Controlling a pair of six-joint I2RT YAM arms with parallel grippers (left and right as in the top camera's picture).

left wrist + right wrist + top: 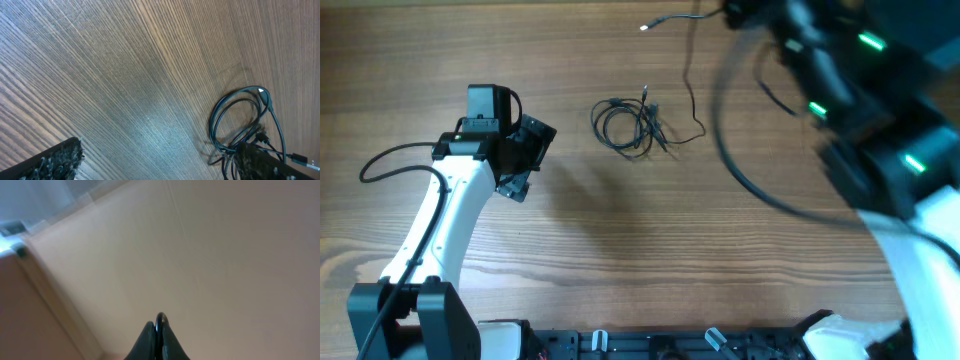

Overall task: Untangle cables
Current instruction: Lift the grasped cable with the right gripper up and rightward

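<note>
The cables (pixel 623 125) lie on the wooden table (pixel 620 240) as a small coil of thin black wire. One strand (pixel 688 85) runs from the coil up to the blurred right gripper (pixel 738 12) at the top edge, and a plug end (pixel 645 27) hangs off to the left. In the right wrist view the right gripper (pixel 157 325) is shut, with a thin black loop of cable pinched between its tips. My left gripper (pixel 527 160) stands wide open, left of the coil. In the left wrist view the coil (pixel 240 115) lies by the right finger (pixel 260 162) of the left gripper (pixel 155 167).
The right arm (pixel 880 130) is raised and blurred over the table's upper right. A thick black arm cable (pixel 750 180) loops below it. The left arm's base (pixel 410 310) sits at the lower left, and a rail (pixel 700 345) runs along the front edge.
</note>
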